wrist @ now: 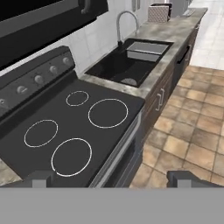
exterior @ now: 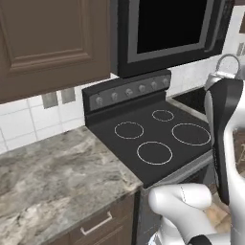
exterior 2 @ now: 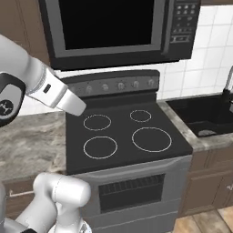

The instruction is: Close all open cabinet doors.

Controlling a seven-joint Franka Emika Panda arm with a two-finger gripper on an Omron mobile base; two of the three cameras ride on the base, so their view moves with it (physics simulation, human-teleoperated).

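A dark brown panelled upper cabinet door (exterior: 52,43) hangs left of the microwave; whether it stands ajar I cannot tell. Its edge also shows as a brown strip (exterior 2: 20,27). Lower brown cabinet doors (exterior 2: 207,182) sit shut under the sink, and their silver bar handles (wrist: 161,97) show in the hand view. My gripper (wrist: 111,180) hovers above the front of the stove, looking along the counter toward the sink. Its dark fingertips (wrist: 39,178) stand far apart, open, with nothing between them.
A black glass cooktop (exterior: 153,139) with ring burners lies below a microwave (exterior: 167,28). To its right are a black sink (exterior 2: 205,116) and a curved faucet (wrist: 124,22). A marble counter (exterior: 52,172) with a drawer front (exterior: 103,222) lies to the left. Tiled floor (wrist: 192,131) runs alongside.
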